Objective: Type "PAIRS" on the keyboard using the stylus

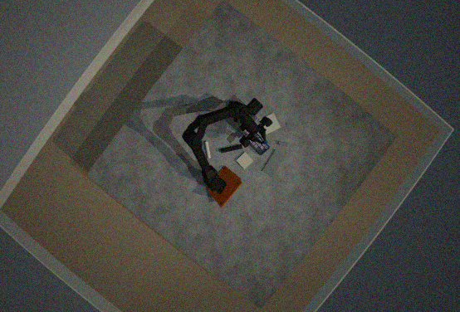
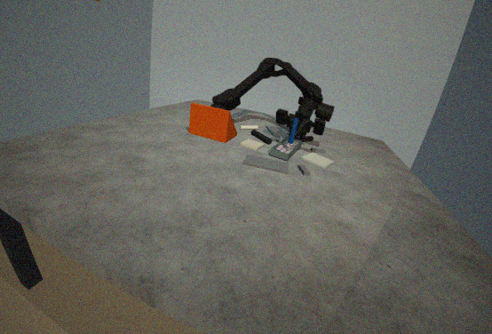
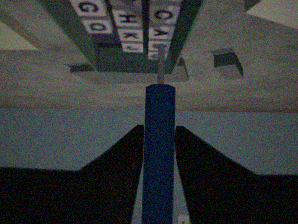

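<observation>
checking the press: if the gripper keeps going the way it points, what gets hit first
The stylus held in the gripper leads, so its thin tip would likely meet the keyboard first, near its edge; which key is unclear.
</observation>
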